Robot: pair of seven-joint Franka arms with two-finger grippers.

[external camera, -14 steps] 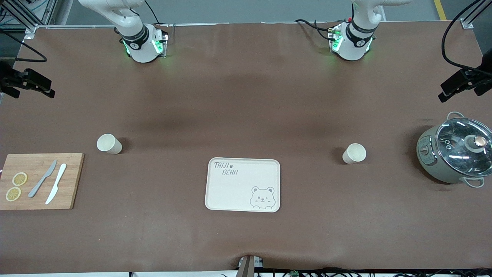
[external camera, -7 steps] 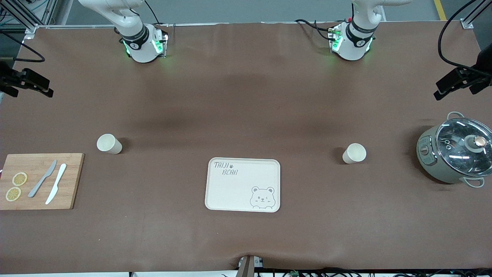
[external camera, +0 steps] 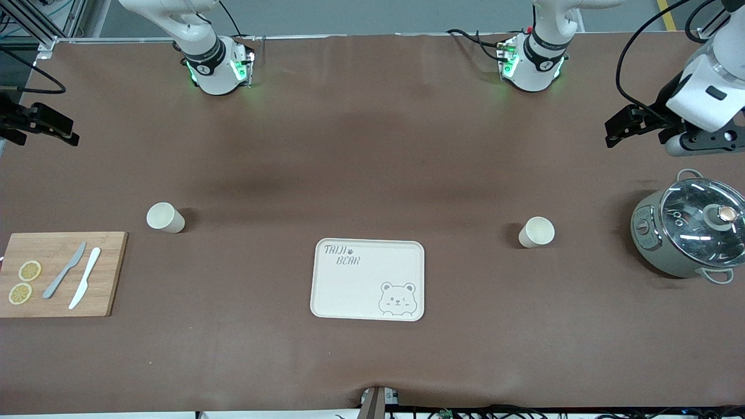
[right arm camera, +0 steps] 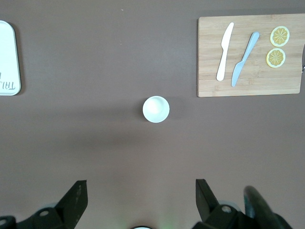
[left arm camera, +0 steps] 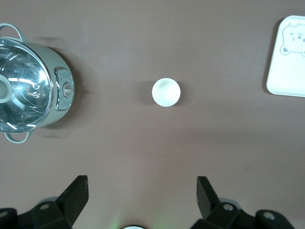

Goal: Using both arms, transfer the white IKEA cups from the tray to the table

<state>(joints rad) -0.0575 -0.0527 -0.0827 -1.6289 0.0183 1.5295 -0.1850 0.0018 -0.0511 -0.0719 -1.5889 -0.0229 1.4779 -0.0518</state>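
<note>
Two cups stand upright on the brown tabletop [external camera: 372,145], both small, plain cream-white, handleless and slightly tapered, with round open rims. One cup [external camera: 536,232] is toward the left arm's end, between the tray [external camera: 368,280] and the pot [external camera: 688,233]; the other cup [external camera: 165,217] is toward the right arm's end, just farther from the front camera than the cutting board [external camera: 58,274]. Neither touches anything but the tabletop, and both sit well apart from the bear-printed tray, which lies nearer the front camera, midway between them.

The left gripper [left arm camera: 142,195] hangs high over the tabletop near the pot, fingers spread wide and holding nothing, with its cup in the wrist view between them but far below. The right gripper [right arm camera: 141,198] hovers likewise at the other end, fingers released and empty. On the board lie two knives [external camera: 75,276] and two lemon slices [external camera: 25,281]. The grey-green pot carries a glass lid.
</note>
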